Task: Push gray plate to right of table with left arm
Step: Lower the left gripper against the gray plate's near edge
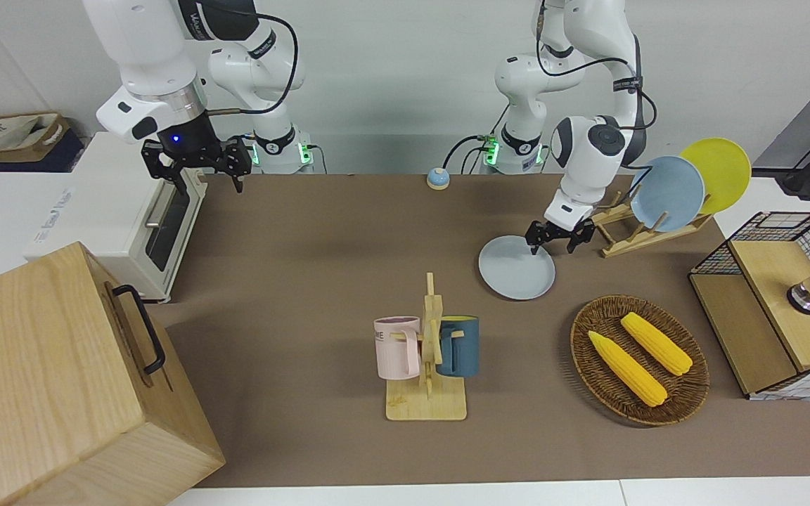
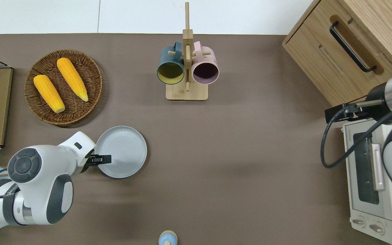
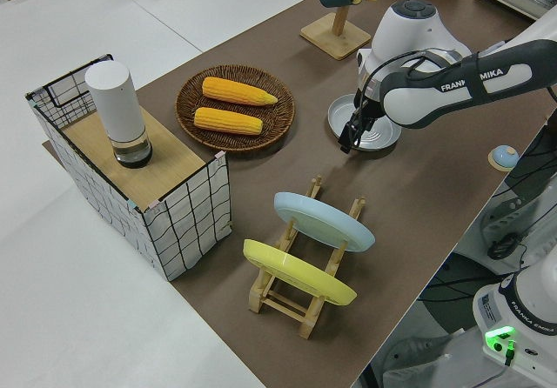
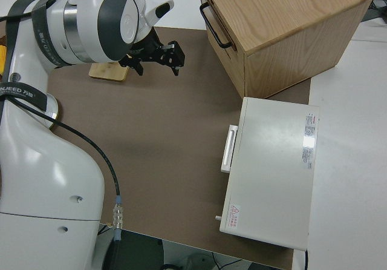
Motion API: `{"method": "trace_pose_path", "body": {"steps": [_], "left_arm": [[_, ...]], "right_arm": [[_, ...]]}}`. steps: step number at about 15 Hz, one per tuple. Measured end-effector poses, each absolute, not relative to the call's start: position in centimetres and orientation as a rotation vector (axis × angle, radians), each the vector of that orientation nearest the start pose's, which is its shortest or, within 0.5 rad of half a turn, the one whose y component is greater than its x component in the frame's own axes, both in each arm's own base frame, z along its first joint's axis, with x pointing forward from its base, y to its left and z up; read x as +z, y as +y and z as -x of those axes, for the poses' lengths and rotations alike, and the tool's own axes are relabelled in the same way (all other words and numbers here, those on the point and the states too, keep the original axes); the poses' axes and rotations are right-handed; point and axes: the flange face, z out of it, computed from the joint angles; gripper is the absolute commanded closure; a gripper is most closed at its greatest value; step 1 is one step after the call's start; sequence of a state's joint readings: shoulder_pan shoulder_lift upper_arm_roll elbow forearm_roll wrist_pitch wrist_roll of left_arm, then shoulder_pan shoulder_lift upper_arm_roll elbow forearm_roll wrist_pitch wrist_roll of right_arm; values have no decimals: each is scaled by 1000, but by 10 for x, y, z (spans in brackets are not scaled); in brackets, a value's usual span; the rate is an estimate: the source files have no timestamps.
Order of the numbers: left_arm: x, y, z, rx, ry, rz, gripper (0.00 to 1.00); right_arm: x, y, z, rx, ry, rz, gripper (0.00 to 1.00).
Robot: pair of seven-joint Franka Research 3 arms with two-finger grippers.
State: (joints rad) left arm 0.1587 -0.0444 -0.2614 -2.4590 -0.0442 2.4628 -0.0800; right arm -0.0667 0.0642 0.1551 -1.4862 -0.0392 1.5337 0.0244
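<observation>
Brown-matted table, long, white at the edges. Gray plate flat on it, toward the left arm's end, nearer to the robots than the wicker basket of corn. Left gripper low over the plate's edge on the left arm's side, fingers wide apart. Left arm bent down over the wooden dish rack. Right arm parked.

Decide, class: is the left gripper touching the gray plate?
Cannot tell. Overhead, the left gripper overlaps the gray plate rim; the left side view shows neither contact nor gap plainly.
</observation>
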Motion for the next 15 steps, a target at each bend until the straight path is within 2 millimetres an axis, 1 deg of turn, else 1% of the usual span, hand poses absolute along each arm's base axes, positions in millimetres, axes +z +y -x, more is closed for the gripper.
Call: {"method": "trace_pose_path", "body": {"steps": [4,5,6,7,8,12,13,14,15], "left_arm": [[307,-48,-473,-67,-18,3164,13],[304,-48,-473,-68,-19,3165,38],[302,-48,-473,-66,-19,3166,94],[300,-48,-473,-63,-19,3167,171],[299,-48,-473,-61,-20,3168,278],[299,-48,-473,-65,-21,3168,790],[299,-48,-473,-67,-21,3168,901],[299,-48,-473,-67,-21,3168,998],[299,-48,-473,-68,-21,3168,1000]], "right_arm": [[625,43,-569,23,-99,3170,17],[625,43,-569,23,-99,3170,17],[625,43,-569,23,-99,3170,17],[625,43,-569,23,-99,3170,17],[625,43,-569,23,-99,3170,17],[625,43,-569,23,-99,3170,17],[625,43,-569,23,-99,3170,17],[625,43,-569,23,-99,3170,17],[625,43,-569,23,-99,3170,17]]}}
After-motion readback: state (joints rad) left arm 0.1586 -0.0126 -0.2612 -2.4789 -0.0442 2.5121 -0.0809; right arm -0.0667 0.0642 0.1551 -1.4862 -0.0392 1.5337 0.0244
